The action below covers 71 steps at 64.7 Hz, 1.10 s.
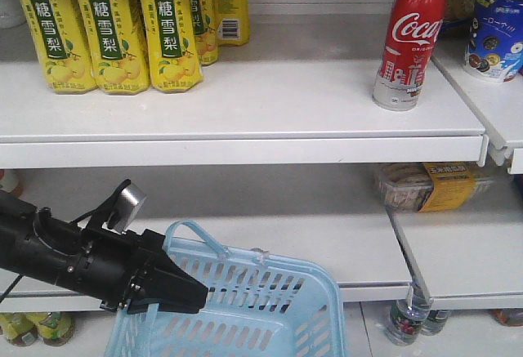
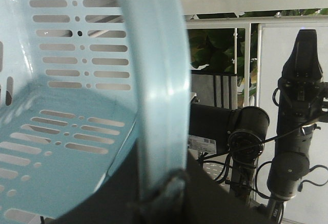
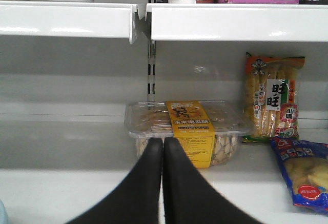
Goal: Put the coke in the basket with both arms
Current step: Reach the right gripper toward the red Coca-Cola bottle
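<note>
The coke [image 1: 411,38] is stood upright on the upper shelf [image 1: 245,104], well apart from the basket [image 1: 278,292] below, which is gripped by its handle [image 2: 154,80] in the left claw [image 1: 194,296], while the right claw [image 3: 163,144] is pressed closed on nothing.

We count 5 yellow bottles [image 1: 102,30], 1 coke [image 1: 411,34] and 1 basket [image 1: 270,292]. There are 2 arms, ending in 1 left gripper [image 1: 196,296] and 1 right gripper [image 3: 163,144]. Lower down we see 1 clear snack box [image 3: 187,131], 1 striped snack bag [image 3: 271,101] and 1 blue bag [image 3: 302,175].
</note>
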Tool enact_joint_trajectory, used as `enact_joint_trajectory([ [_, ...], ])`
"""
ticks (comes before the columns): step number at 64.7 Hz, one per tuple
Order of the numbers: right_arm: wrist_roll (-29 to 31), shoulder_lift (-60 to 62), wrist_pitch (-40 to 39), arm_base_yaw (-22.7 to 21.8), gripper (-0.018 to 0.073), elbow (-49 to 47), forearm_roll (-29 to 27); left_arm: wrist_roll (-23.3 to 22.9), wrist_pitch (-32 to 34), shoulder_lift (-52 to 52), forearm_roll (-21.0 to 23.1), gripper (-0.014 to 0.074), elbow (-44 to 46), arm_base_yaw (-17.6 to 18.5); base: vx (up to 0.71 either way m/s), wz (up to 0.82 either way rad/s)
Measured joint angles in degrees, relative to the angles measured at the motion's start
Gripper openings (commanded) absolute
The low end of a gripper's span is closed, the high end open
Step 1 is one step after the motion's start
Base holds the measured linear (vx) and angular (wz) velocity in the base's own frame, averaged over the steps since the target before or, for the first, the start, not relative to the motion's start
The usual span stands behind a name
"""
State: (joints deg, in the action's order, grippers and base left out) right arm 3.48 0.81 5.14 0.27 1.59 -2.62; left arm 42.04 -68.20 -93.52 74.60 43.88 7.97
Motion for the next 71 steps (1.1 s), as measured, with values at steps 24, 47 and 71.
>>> enact_joint_trajectory([
  [24,-0.61,0.0,-0.75,0.0,-0.001,0.0,-0.94,0.0,0.0,0.0,0.0,-0.0006,0.0,0.0,0.0,0.0],
  [47,0.3,-10.56,6.22,0.0,-0.001,-14.39,-1.28,0.0,0.05,0.0,0.0,-0.0006,0.0,0.0,0.0,0.0],
  [71,1.54,-27.17,2.88,0.0,-0.0008,-20.42,-1.47,0.0,0.05,0.0,0.0,-0.0006,0.0,0.0,0.0,0.0],
])
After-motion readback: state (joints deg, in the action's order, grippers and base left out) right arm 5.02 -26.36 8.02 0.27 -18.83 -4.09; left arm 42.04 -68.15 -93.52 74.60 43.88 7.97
